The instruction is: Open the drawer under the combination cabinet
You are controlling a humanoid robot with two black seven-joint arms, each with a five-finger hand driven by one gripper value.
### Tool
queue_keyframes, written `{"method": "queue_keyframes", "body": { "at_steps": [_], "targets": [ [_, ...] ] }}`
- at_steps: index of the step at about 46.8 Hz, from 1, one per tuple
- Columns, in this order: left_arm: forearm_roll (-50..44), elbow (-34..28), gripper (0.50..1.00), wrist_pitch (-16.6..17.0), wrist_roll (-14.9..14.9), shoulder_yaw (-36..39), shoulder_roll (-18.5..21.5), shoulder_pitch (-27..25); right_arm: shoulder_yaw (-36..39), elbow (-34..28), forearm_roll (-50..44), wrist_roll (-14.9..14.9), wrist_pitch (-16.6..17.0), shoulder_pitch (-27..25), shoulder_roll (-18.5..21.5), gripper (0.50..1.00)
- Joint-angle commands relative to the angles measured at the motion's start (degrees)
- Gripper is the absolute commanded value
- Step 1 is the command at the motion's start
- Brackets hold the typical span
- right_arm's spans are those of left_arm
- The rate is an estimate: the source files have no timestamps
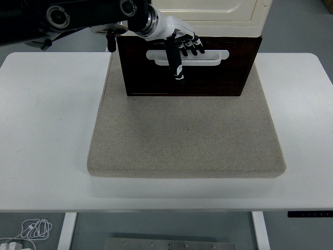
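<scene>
Left hand (pixel 179 44) at upper centre, fingers open over the white handle (pixel 188 57) of the dark drawer (pixel 190 66).

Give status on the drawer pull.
Left hand at white handle, grip unconfirmed. Dark drawer looks shut. Right hand out of view. Nothing blocking.

No readable text, labels, brand names, numbers or signs appear anywhere in this head view.
</scene>
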Motion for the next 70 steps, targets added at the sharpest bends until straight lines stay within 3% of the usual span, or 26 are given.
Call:
{"method": "queue_keyframes", "body": {
  "at_steps": [1, 34, 70],
  "targets": [
    [0.0, 0.0, 1.0, 0.0, 0.1, 0.0, 0.0, 0.1, 0.0, 0.1, 0.0, 0.0, 0.0, 0.0, 0.0, 0.926],
    [0.0, 1.3, 1.0, 1.3, 0.1, 0.1, -1.1, 2.1, 0.0, 0.0, 0.0, 0.0, 0.0, 0.0, 0.0, 0.926],
    [-0.1, 0.4, 1.0, -1.1, 0.1, 0.1, -1.7, 1.9, 0.0, 0.0, 0.0, 0.0, 0.0, 0.0, 0.0, 0.926]
  ]
}}
